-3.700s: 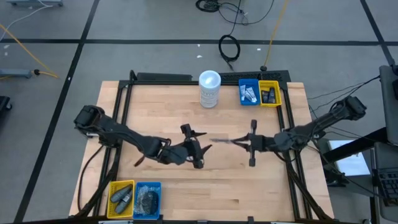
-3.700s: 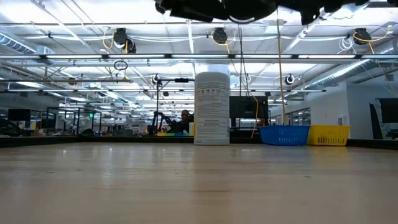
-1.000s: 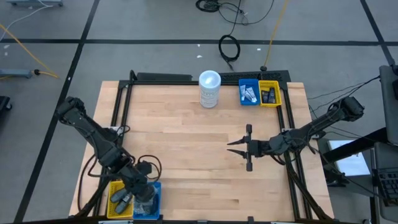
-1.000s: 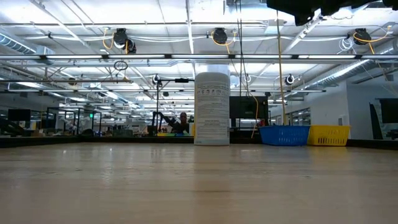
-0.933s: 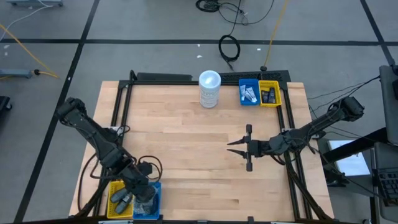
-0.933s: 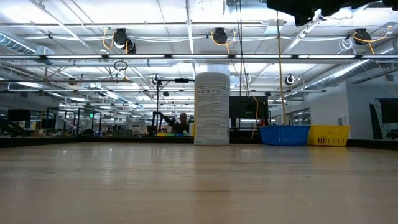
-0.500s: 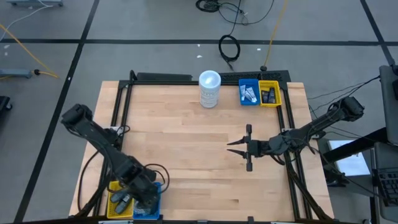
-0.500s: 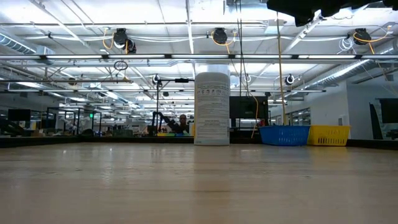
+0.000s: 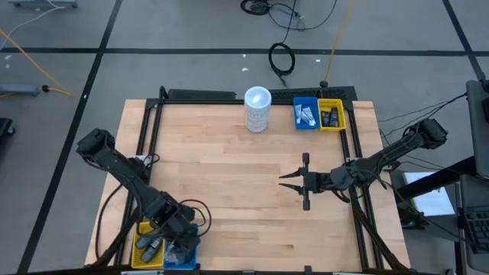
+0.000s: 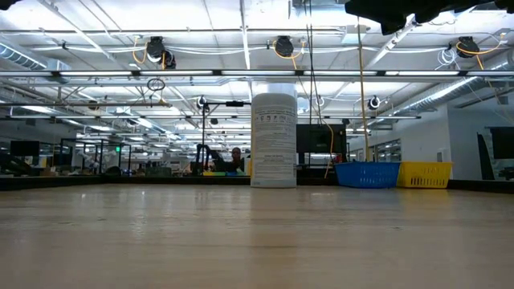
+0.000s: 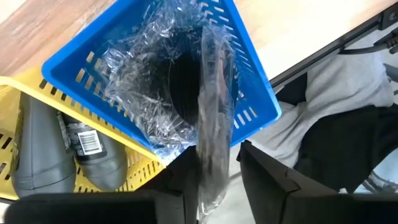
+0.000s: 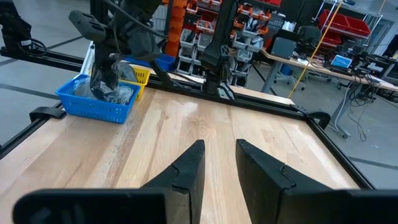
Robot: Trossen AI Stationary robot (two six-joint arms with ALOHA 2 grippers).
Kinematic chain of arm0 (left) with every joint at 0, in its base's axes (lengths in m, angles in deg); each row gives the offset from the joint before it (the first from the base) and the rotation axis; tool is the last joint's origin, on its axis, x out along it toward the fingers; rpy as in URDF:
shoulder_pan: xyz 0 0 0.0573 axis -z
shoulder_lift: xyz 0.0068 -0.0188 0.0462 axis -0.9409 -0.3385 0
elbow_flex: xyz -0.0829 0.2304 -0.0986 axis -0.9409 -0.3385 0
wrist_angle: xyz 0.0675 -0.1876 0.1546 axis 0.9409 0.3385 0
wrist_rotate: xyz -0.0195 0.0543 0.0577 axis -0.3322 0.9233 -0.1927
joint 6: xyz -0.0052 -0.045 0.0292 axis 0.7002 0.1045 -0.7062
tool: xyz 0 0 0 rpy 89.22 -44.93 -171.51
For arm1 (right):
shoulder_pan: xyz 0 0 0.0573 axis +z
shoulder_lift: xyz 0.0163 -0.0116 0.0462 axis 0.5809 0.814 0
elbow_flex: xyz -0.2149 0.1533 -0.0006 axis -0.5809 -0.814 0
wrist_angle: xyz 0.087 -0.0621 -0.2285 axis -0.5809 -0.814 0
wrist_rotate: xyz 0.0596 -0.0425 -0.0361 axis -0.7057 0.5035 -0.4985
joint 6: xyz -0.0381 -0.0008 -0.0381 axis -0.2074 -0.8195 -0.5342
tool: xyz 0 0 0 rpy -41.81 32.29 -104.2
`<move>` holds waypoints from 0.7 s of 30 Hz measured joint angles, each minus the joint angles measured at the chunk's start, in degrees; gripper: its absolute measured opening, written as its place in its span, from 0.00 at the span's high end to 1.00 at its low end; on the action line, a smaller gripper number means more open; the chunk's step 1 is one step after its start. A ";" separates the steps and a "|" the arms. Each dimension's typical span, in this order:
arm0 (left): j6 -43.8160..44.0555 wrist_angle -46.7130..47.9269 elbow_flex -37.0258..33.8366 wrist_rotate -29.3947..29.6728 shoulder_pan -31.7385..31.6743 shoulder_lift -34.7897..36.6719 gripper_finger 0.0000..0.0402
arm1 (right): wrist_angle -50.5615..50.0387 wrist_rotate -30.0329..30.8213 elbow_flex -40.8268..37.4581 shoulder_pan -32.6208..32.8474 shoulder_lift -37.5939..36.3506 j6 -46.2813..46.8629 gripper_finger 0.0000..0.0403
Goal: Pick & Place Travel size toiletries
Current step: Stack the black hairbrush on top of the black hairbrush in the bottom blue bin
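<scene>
Hanging over the blue bin, the left pincer is clamped on a clear-wrapped bundle, which stands on edge between its 2 fingers and reaches out past their tips above that bin. Inside the blue bin, under the held bundle, lies more crumpled clear wrap around a dark round item. Touching the blue bin's side, a yellow bin holds 2 dark grey mini bottles. From above, both bins sit at the table's near left corner. Well away from the blue bin, the right pincer hovers over the table's right half with its fingers apart and nothing between them.
</scene>
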 joint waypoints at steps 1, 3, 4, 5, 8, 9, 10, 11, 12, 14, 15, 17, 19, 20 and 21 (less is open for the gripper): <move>0.02 0.00 0.00 0.15 0.00 0.00 0.72 | -0.02 0.00 0.00 0.00 0.00 0.00 0.79; 0.06 0.02 0.00 0.94 0.02 0.00 0.70 | -0.07 0.00 0.00 0.00 0.00 0.00 0.79; 0.10 0.02 0.00 1.60 0.02 0.00 0.69 | -0.09 0.00 0.00 0.00 0.00 0.00 0.80; 0.09 0.02 0.00 1.87 0.04 0.00 0.68 | -0.08 0.00 0.00 0.00 0.00 0.00 0.80; 0.31 0.11 0.00 1.91 0.04 0.00 0.66 | -0.09 0.00 0.00 0.00 0.00 0.00 0.79; 0.31 0.11 0.00 1.92 0.04 0.00 0.65 | -0.09 0.00 0.00 0.00 0.00 0.00 0.79; 0.31 0.11 0.00 1.93 0.03 0.00 0.64 | -0.09 0.00 0.00 0.00 0.00 0.00 0.79; 0.31 0.14 0.00 1.94 0.02 0.00 0.63 | -0.09 0.00 0.00 0.00 0.00 0.00 0.79; 0.30 0.26 0.00 1.94 0.02 0.00 0.62 | -0.09 0.00 0.00 0.00 0.00 0.00 0.79; -0.58 0.65 0.00 1.92 -0.21 0.00 0.61 | -0.09 0.00 0.00 0.00 0.00 0.00 0.80; -1.25 0.68 0.00 1.79 -0.26 0.00 0.61 | -0.09 0.00 0.00 0.00 0.00 0.00 0.80; -2.87 0.66 0.00 1.53 -0.28 0.17 0.61 | -0.09 0.00 0.00 0.00 0.00 0.00 0.80; -4.72 0.66 0.00 2.11 -0.34 0.73 0.61 | -0.11 0.00 0.00 0.00 0.00 0.00 0.79; -5.66 0.72 0.00 3.21 -0.39 1.25 0.61 | -0.11 0.00 0.00 0.00 0.00 0.00 0.79; -6.81 0.82 0.00 4.88 -0.37 1.90 0.60 | -0.11 0.00 0.00 0.00 0.00 0.00 0.79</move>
